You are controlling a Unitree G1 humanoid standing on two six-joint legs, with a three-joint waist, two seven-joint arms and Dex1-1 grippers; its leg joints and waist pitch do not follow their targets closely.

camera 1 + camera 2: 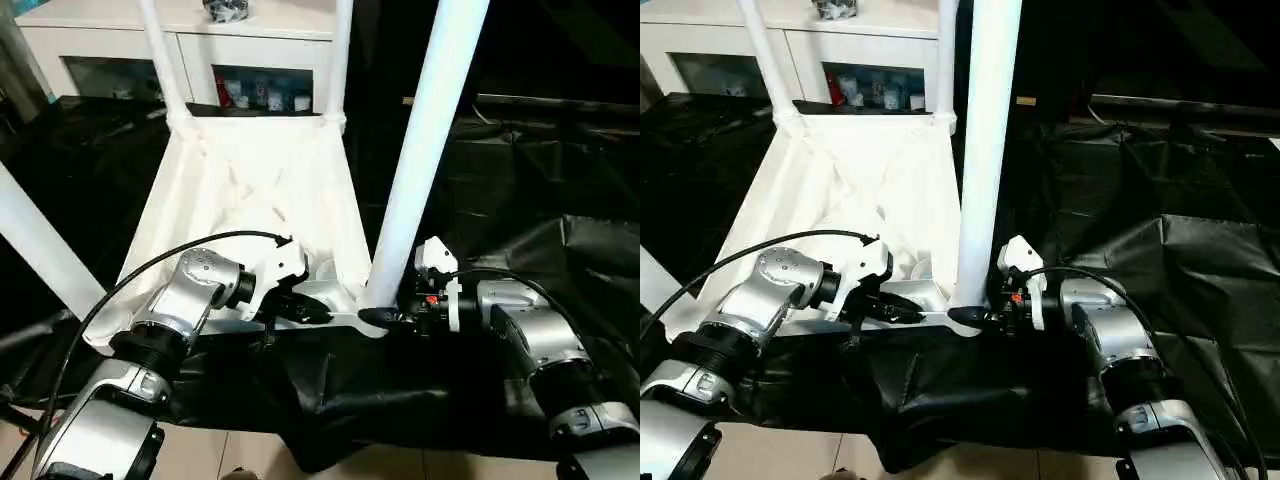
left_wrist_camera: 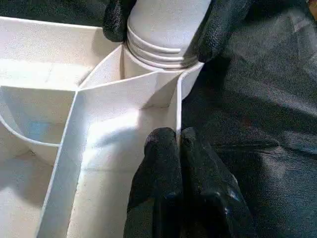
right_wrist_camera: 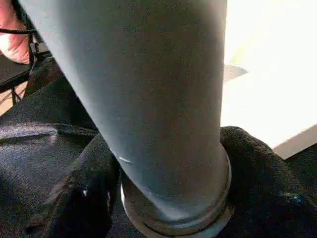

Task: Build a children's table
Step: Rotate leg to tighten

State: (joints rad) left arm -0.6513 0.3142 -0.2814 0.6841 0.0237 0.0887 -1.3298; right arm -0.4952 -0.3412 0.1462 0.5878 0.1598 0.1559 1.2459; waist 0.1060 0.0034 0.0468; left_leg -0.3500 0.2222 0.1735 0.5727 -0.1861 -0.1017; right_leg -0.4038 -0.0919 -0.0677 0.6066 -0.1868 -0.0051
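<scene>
The children's table top [image 1: 250, 170] lies upside down on a black sheet, ribbed underside up. Two white legs [image 1: 160, 60] [image 1: 340, 50] stand in its far corners and another [image 1: 35, 245] rises at the near left. A fourth leg [image 1: 425, 130] stands in the near right corner socket [image 2: 163, 79]. My right gripper [image 1: 375, 318] is shut on this leg's base, one black finger [image 3: 84, 193] pressing on each side. My left gripper [image 2: 177, 136] is shut on the top's thin rim wall just beside that socket.
A white glass-door cabinet [image 1: 200, 50] stands right behind the table top. Crumpled black sheet [image 1: 520, 180] covers the ground on all sides, with pale floor [image 1: 250, 455] at the near edge. A black cable [image 1: 120, 285] loops over my left forearm.
</scene>
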